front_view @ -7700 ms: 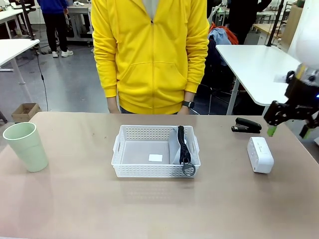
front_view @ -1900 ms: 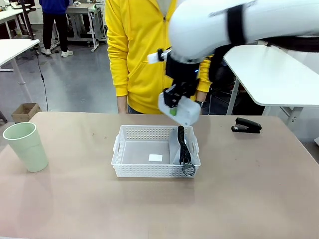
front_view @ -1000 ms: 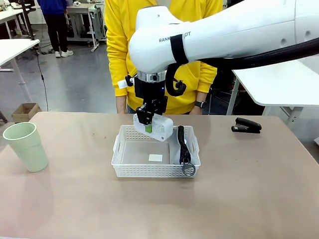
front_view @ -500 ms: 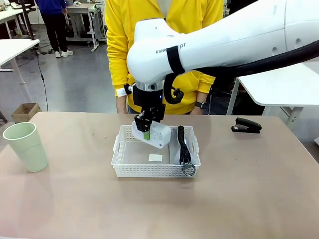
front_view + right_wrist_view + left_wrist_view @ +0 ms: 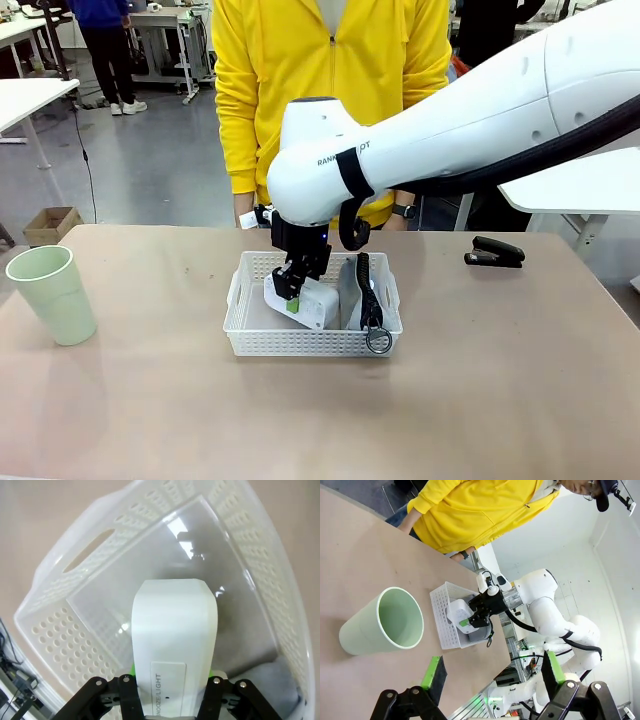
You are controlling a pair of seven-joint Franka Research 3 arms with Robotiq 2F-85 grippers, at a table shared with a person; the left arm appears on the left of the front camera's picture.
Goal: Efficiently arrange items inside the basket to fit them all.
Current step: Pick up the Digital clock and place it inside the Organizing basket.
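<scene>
Inside the white lattice basket [image 5: 300, 343], mid-table, the small white box [image 5: 315, 300] is hanging tilted over the open left part, its lower end near the floor; whether it touches can't be told. The right gripper [image 5: 292, 293] is pinching the box across its sides, with the arm reaching in from the right. The grey pouch [image 5: 348, 290] is already sitting at the basket's right end, its black strap [image 5: 364, 285] on top and its metal ring [image 5: 379, 341] hanging over the front rim. So one item is in, and a second is in the basket but not yet released.

Two are waiting outside. The black stapler [image 5: 495, 252] is lying on the table [image 5: 480, 400] well to the right, and the pale green cup [image 5: 55, 295] is standing upright well to the left. The left gripper [image 5: 492, 675] is hovering near the cup, fingers spread, holding nothing.

Judgement: roughly halfway. The cup looks bulkiest, so the box wants to sit tight against the pouch.
</scene>
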